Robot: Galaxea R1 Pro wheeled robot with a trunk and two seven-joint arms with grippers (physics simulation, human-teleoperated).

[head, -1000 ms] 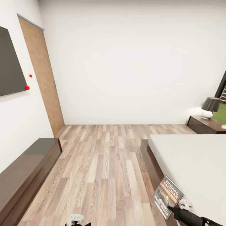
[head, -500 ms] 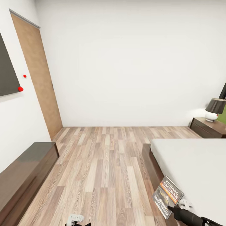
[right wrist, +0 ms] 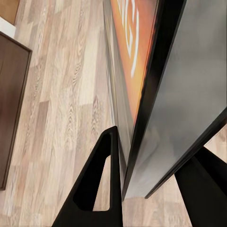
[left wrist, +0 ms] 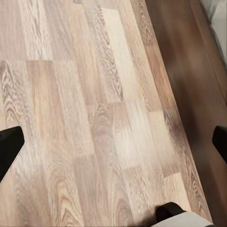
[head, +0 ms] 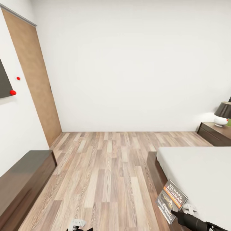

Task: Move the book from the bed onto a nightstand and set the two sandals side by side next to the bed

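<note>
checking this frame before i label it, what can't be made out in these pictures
- Nightstand, head view: cut off by the right edge, and so is the lamp on it.
- Book, right wrist view: so close that the cover is an orange sliver with partial lettering; no title readable there.
- Left gripper, left wrist view: fingertips sit at the picture's edges, the rest cut off.
- Right gripper, head view: arm runs off the bottom edge.
- Dark wall panel, head view: cropped by the left edge.

Dark, orange-banded book [head: 171,201] tilts upright over the bed [head: 199,173] edge.
</note>
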